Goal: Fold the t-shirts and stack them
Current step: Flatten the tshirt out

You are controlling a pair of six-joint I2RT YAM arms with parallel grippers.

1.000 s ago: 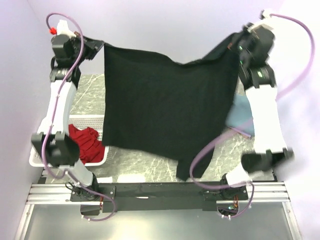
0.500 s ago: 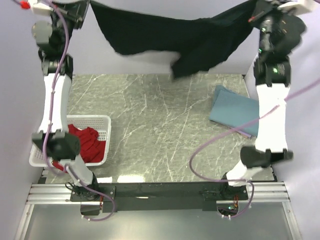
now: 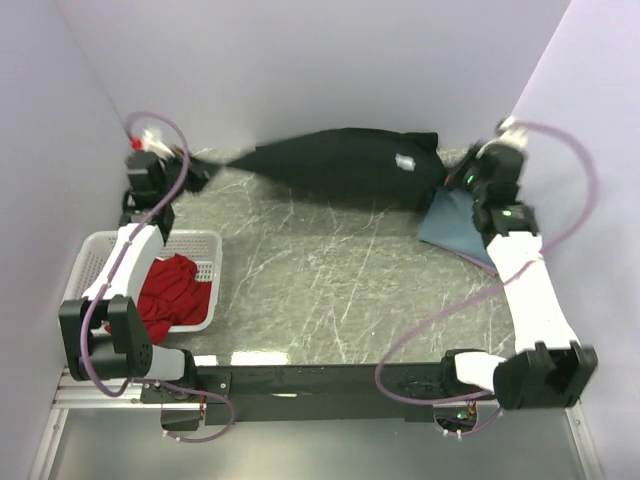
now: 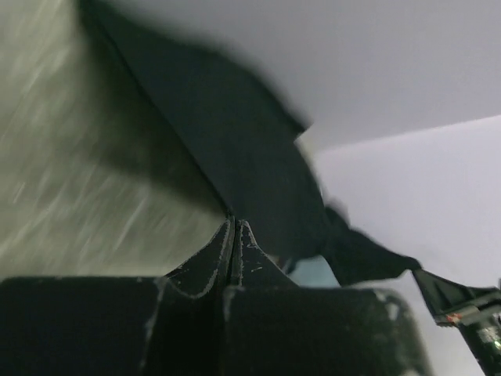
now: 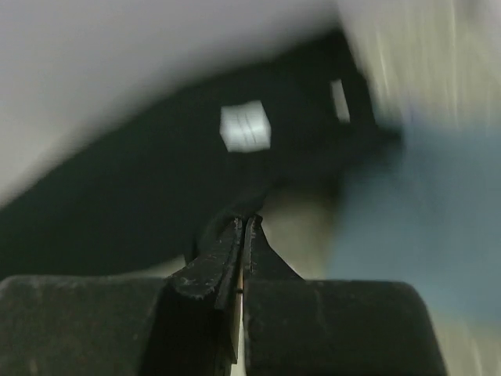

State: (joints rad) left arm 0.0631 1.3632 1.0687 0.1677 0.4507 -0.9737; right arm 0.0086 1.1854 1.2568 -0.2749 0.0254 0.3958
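Observation:
The black t-shirt is held stretched in the air over the far part of the table, its white square mark up. My left gripper is shut on its left end; in the left wrist view the cloth runs away from the closed jaws. My right gripper is shut on its right end; the right wrist view shows the shirt and its white mark. The dusty-blue shirt lies folded at the right. The red shirt sits in the basket.
A white latticed basket stands at the near left of the marbled table. Pale lavender walls close in the back and both sides. A black rail runs along the near edge.
Both arms have swung down and forward from high in the air. The black shirt, first hanging spread out, now swings down in the air over the table's far part.

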